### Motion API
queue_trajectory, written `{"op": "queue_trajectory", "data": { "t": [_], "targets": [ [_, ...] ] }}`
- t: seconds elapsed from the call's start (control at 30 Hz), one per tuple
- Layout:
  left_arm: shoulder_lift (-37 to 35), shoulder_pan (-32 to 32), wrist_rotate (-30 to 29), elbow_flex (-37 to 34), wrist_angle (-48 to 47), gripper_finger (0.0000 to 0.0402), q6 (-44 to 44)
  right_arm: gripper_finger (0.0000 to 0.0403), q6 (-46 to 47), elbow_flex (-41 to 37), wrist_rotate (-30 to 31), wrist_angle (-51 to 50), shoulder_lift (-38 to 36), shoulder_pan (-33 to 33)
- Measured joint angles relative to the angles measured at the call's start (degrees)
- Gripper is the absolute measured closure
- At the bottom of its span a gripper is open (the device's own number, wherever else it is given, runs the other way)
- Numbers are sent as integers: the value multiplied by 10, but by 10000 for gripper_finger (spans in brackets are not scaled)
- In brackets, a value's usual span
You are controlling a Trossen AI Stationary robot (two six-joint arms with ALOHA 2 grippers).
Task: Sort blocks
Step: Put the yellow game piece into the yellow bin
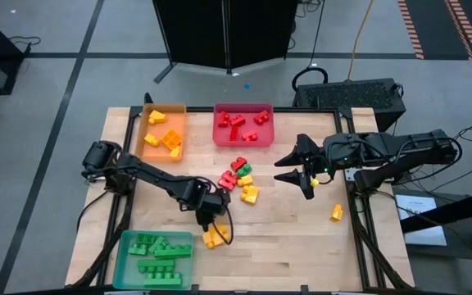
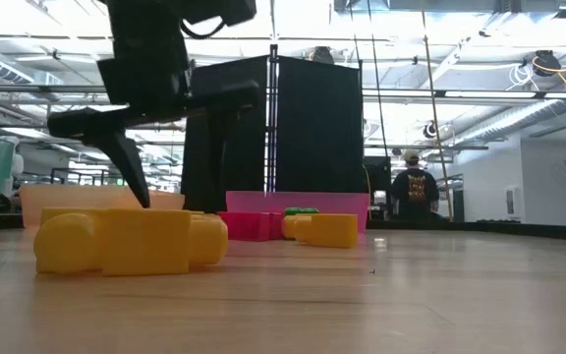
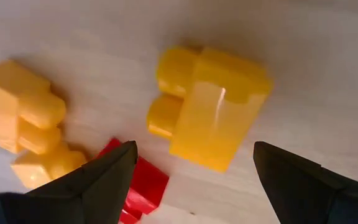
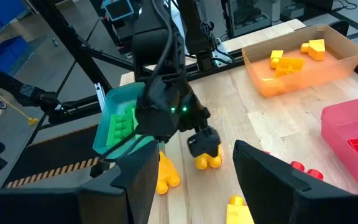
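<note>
Yellow brick (image 3: 210, 109), lying studs-sideways on the wooden worktop (image 1: 301, 238), sits directly between the wide-open, empty jaws of the left gripper (image 1: 208, 220), which hangs just above it near the worktop's front edge; in the left wrist view two more yellow bricks (image 3: 23, 121) lie just outside one finger (image 3: 98, 177), and a red brick (image 3: 138, 186) shows partly under that finger. Beside the jaws stands the teal tray (image 1: 129, 266), holding green bricks (image 1: 156, 250). Farther on, at mid-worktop, a loose cluster of red, green and yellow bricks (image 1: 240, 179) lies between the two arms. The right gripper (image 1: 300, 168) hovers beside that cluster, its jaws half open with nothing gripped, and a single yellow brick (image 1: 337, 213) lies apart near the worktop's right edge. Along the far edge stand the orange tray (image 1: 179, 123), holding yellow bricks (image 1: 166, 139), and the red tray (image 1: 267, 135), holding red bricks (image 1: 238, 124). Beyond the worktop, in the low view, a person (image 2: 416, 192) in dark clothes stands in the room behind a black panel (image 2: 293, 128).
</note>
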Motion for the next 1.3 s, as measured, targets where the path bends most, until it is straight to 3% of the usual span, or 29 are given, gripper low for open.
{"op": "queue_trajectory", "data": {
  "t": [0.4,0.57,0.97,1.3],
  "targets": [
    [0,-2,94,-18,37,71,-9,202,-4,0,0,0,0,0],
    [27,-2,99,-18,89,71,-7,202,-16,0,0,0,0,0],
    [74,17,103,-15,101,71,-56,202,-17,0,0,-19,0,0],
    [75,30,144,-16,95,129,-104,202,-28,0,0,-17,0,0]
  ]
}}
